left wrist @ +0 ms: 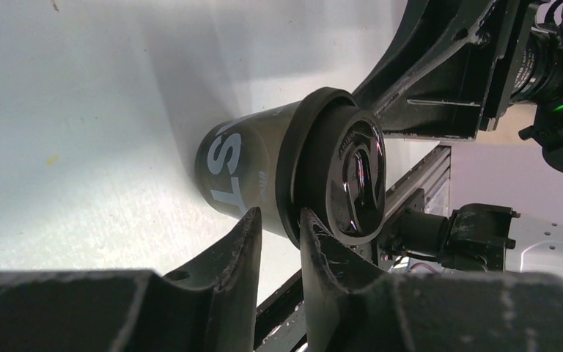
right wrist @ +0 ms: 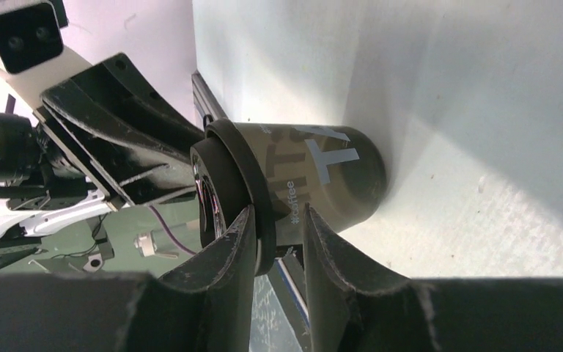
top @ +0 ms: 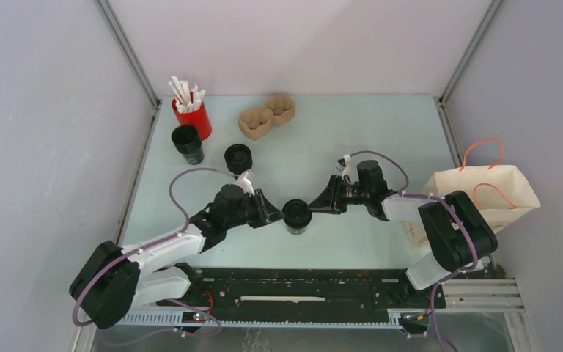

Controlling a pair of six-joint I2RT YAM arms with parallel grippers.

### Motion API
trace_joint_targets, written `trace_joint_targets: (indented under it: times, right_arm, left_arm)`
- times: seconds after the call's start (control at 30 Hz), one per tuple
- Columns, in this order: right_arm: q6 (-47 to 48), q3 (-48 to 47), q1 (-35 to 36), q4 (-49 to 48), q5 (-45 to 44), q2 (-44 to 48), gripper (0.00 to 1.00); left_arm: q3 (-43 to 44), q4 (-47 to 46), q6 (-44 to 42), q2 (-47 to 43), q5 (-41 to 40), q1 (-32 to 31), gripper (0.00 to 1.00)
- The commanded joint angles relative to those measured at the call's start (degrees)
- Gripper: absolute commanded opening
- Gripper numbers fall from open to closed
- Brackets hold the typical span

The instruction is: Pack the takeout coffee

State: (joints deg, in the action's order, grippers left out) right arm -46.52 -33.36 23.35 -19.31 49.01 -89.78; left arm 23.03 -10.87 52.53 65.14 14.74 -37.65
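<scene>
top external | right arm (top: pixel 410 207) between takeout coffee (top: pixel 296 215) and paper bag (top: pixel 485 192)

Top view, centre: too small to tell whether left hand (top: pixel 277 214) or right hand (top: pixel 314 207) touches takeout coffee (top: pixel 296 215). Right of frame: lower left corner of paper bag (top: pixel 506 183) hidden behind right arm (top: pixel 447 227). Upper left: white sticks (top: pixel 185 92) in red cup (top: pixel 198 121) too small to identify. Left wrist view: lower rim of lid (left wrist: pixel 352 176) hidden behind fingers (left wrist: pixel 238 249); cannot tell grip from gap; print (left wrist: pixel 227 172) readable only as "ST", rest wrapped away; finger bases blurred, cut by bottom edge. Right wrist view: lid face turned away; same doubt over grip.
</scene>
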Motion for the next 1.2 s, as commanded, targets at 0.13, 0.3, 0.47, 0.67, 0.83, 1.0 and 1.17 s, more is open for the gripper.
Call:
trace_joint_targets:
  times: [0.13, 0.3, 0.47, 0.67, 0.83, 1.0, 1.17]
  right_arm:
    - [4.9, 0.3, 3.7, 10.2, -11.0, -1.3, 0.37]
    - [6.5, -3.5, 3.5, 14.4, -7.5, 1.4, 0.42]
    - [4.3, -5.0, 2.5, 13.6, -3.8, 4.0, 0.46]
    - [5.3, -5.4, 0.7, 14.8, -2.2, 4.9, 0.49]
    - [5.7, -6.8, 0.1, 15.9, -0.9, 5.3, 0.54]
    - [7.6, -8.4, -1.0, 18.6, -0.8, 5.4, 0.58]
    - [9.1, -8.6, -2.7, 22.3, -0.6, 7.0, 0.69]
  left_arm:
    - [-2.3, 8.2, -3.7, 2.9, -8.7, -3.4, 0.29]
    - [-0.1, 9.6, -3.8, 0.0, -7.3, -3.5, 0.32]
    - [1.5, 10.1, -3.2, -1.6, -5.7, -3.4, 0.37]
    - [5.0, 14.0, -4.5, -4.2, -6.0, -3.3, 0.44]
    - [6.6, 15.8, -5.3, -5.8, -5.4, -1.8, 0.45]
    - [7.6, 17.7, -6.3, -7.7, -4.6, -0.3, 0.50]
    - [8.5, 19.6, -8.0, -9.1, -3.4, 1.0, 0.57]
